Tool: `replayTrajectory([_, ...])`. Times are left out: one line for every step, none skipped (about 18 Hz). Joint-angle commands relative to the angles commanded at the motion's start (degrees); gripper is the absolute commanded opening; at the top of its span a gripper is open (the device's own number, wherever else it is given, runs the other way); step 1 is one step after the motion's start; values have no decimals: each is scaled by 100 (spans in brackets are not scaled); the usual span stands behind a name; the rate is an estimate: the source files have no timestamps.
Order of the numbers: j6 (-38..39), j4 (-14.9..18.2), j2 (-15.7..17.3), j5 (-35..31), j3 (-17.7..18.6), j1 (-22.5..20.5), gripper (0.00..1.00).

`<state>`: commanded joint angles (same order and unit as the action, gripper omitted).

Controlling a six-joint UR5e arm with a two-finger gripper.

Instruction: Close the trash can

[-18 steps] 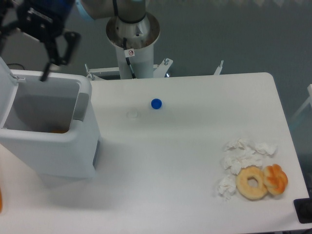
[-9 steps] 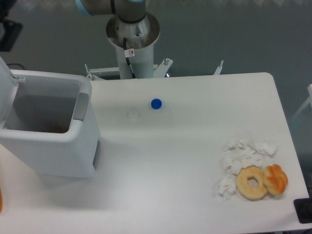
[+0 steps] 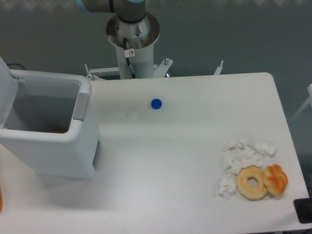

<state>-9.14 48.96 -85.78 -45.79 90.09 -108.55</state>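
Note:
The trash can (image 3: 53, 146) is a large white boxy bin at the table's left side. It stands open, with its flat white lid (image 3: 6, 92) raised at the far left edge of the view. A grey latch tab (image 3: 81, 106) sits on the right rim. Something orange shows at the bottom inside. The gripper is out of view; only the arm's base column (image 3: 131, 34) and a bit of the arm at the top edge show.
A blue bottle cap (image 3: 156, 103) and a faint white cap (image 3: 132, 114) lie near the table's middle back. Crumpled white tissues (image 3: 241, 156), a donut (image 3: 251, 183) and an orange pastry (image 3: 276, 179) lie at the front right. A dark object (image 3: 304, 210) sits at the right corner.
The gripper, above the bin's back left rim a second ago, moved up and left and has left the view. The bin and lid have not moved.

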Motion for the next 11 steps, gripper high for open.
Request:
replayTrajectory([-9,-9,-18,0,0,53,100])
replayTrajectory([-9,-9,-35,0,0,97,100])
replayTrajectory([-9,-9,-79,0,0,167,100])
replayTrajectory([-9,0,-123,0,0,246,100])
replayTrajectory([-9,0,-167,0,9,290,100])
replayTrajectory([-9,0,-202,0,26,317,100])
replayTrajectory([-17,-9,-228,0,44,343,100])
replayTrajectory([-18,-9,-263,0,53,344,100])
replayTrajectory([-18,-9,-290,0,53,352,100])
replayTrajectory([-18,0,-308,0,53,352,100])
replayTrajectory([-9,0,-325,0,53,352,100])
